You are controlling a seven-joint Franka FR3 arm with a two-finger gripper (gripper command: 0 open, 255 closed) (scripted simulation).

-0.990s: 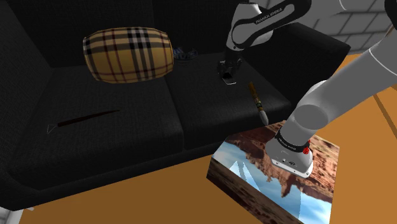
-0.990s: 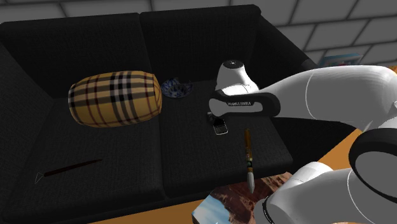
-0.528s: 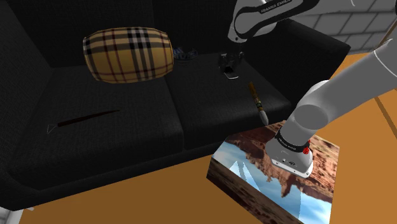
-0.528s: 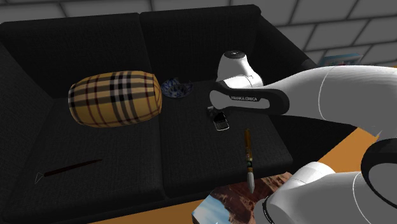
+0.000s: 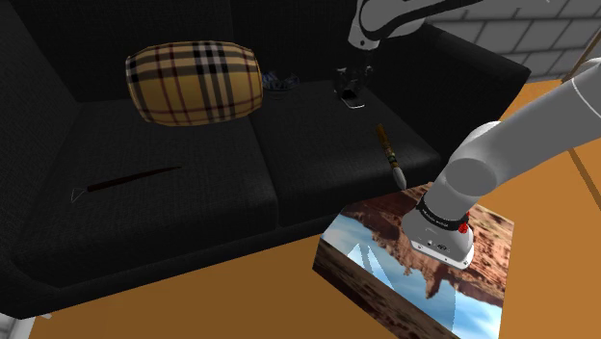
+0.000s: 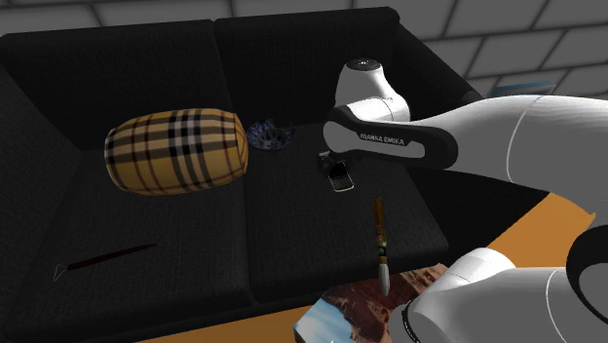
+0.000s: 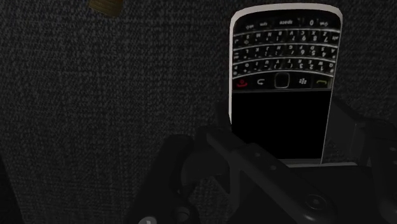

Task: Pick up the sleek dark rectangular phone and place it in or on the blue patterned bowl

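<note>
- Since a second ago the all-black two-finger gripper (image 5: 352, 79) has climbed off the black fabric sofa (image 5: 202, 207), and the sleek black rectangular phone with a silver rim and small keypad (image 5: 352, 95) has gone up with it, so the lift looks done and the carry is next.
- On the shoulder view's left, the fat tan plaid cushion (image 5: 193, 82) lies on the seat, just beside the bowl. I'd keep the carry short of it.
- Next along, the small blue patterned bowl (image 5: 279, 82) sits at the back of the seat, near the phone but apart from it. The hand wants to travel toward the shoulder view's left, high enough to clear the rim.
- At the gripper, the wrist view shows both fingers (image 7: 356, 130) clamped on the phone's screen end, with the keypad end sticking out free. A slow, level move should stop it pivoting in the grip. I'd let go only once the phone is centred low over the bowl.
- Rightmost, the slim brown-handled paintbrush (image 5: 390, 154) lies on the seat, out of the way.
</note>
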